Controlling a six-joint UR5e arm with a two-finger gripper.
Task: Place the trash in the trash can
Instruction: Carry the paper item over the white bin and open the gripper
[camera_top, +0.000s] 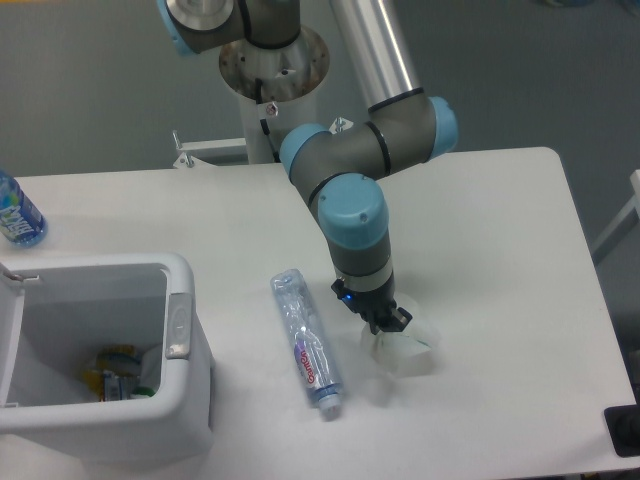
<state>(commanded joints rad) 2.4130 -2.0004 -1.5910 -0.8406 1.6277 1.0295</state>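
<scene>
White desk (480, 230) carries everything. Trash can (190, 272), large white bin, sits at the desk's left front edge, lid swung open to the left, grey latch tab facing right; some coloured scraps lie at its bottom. UR5e arm reaches down from the rear pedestal to the desk centre-right. Flattened clear bottle (307, 343) with red lettering lies on the desk between the can and the arm, cap end toward the front, untouched. Upright blue-label bottle (16, 213) stands at the far left rear, not part of the job. Tool (387, 325) points down onto the small crumpled white wrapper (405, 350), which shows a green edge at its right side; fingers look drawn in on the wrapper's upper part, wrapper apparently held. Judgement: step in hand is the pick of the wrapper. Next move calls for a clean lift, carry left over the bottle, release above the can opening; the bottle remains for a second pass.
</scene>
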